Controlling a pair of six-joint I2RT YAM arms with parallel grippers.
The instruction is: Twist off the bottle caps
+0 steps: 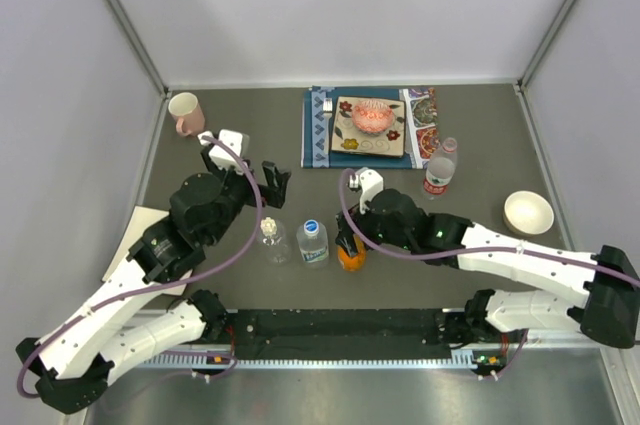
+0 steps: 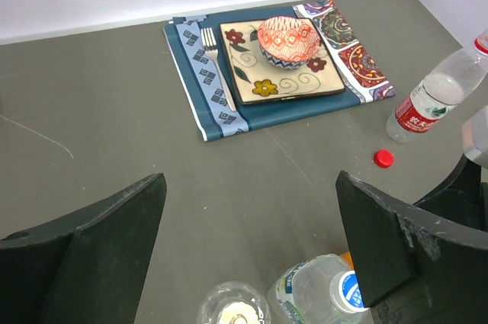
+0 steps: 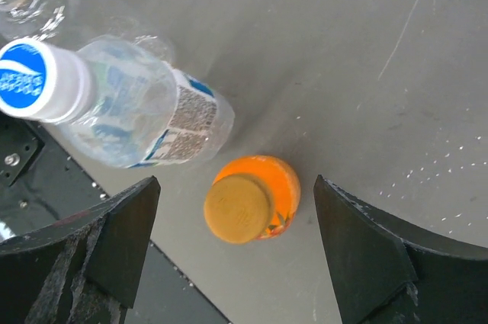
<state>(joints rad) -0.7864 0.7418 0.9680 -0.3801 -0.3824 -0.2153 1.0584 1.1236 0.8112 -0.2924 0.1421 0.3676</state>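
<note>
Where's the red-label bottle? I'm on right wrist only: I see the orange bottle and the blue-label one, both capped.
Observer: The red-label bottle stands upright by the right edge of the placemat, away from the row of bottles.
Operator: Cap on?
Observer: Looks off. A red cap lies on the table near its base, seen in the left wrist view.
Operator: Left arm?
Observer: The left end effector is open with nothing between its fingers, just behind the plain clear bottle.
</note>
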